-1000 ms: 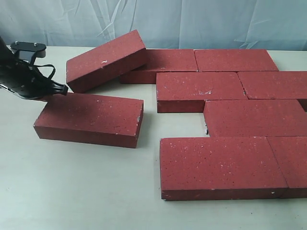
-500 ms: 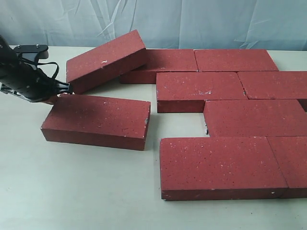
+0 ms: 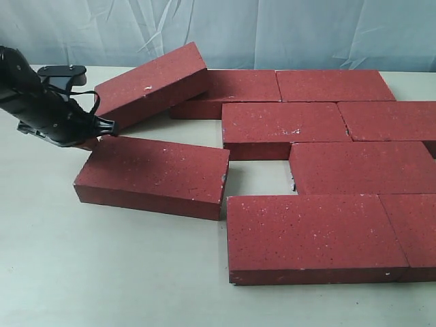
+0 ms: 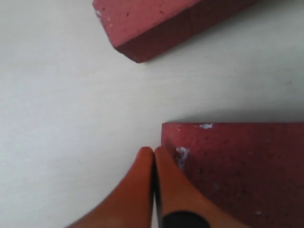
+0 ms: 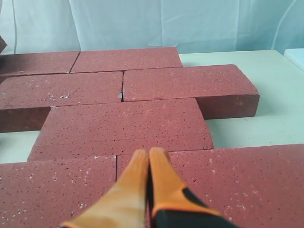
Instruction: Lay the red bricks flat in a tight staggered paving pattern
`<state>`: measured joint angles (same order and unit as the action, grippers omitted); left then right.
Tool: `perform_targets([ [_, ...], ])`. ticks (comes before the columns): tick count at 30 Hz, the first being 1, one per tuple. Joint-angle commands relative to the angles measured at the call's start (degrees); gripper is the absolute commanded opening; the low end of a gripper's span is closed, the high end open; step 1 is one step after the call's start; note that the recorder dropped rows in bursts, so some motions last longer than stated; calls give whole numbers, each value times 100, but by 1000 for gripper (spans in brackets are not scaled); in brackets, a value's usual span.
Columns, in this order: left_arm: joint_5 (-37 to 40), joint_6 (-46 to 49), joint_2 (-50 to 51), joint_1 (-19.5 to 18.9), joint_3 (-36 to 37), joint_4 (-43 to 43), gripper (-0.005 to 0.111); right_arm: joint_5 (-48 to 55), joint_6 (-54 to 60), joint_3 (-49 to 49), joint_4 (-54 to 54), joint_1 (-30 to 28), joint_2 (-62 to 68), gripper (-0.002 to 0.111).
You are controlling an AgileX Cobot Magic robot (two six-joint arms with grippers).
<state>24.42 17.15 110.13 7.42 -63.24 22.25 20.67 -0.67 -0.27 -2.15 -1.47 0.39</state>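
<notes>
Several dark red bricks lie on the table. A loose brick (image 3: 155, 175) lies flat at the left of the laid group, its right end close to the front brick (image 3: 313, 235). My left gripper (image 3: 102, 131) is shut with nothing in it, its orange tips (image 4: 153, 153) against the far left corner of that loose brick (image 4: 237, 171). Another brick (image 3: 150, 85) leans tilted on a flat one (image 3: 235, 90) at the back. The right gripper (image 5: 149, 154) is shut over the laid bricks (image 5: 126, 121); it does not show in the exterior view.
Cream table (image 3: 102, 272) stretches in front and to the left. A pale curtain (image 3: 272, 30) closes the back. A gap (image 3: 262, 174) of bare table remains between the loose brick and the laid rows.
My left gripper has moved right, pushing the loose brick to the right toward the laid group. The other bricks have not moved.
</notes>
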Motion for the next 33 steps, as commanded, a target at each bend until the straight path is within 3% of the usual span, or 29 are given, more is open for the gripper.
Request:
perform_targets([
  [1,106,-51,-60,-189,-6,-42,0,-51,21,27,6,30,-39,-1],
  [10,683,-51,-392,-850,-6,-139,0,-51,21,27,6,30,-39,-1],
  [15,745,5,-587,-776,-6,-293,0,-51,21,27,6,30,-39,-1],
  [24,602,1475,-1090,-84,-26,-200,0,-51,21,27,6,30,-39,-1],
  [33,1143,4345,-1114,1046,-26,359,0,-51,21,27,6,30,-39,-1],
])
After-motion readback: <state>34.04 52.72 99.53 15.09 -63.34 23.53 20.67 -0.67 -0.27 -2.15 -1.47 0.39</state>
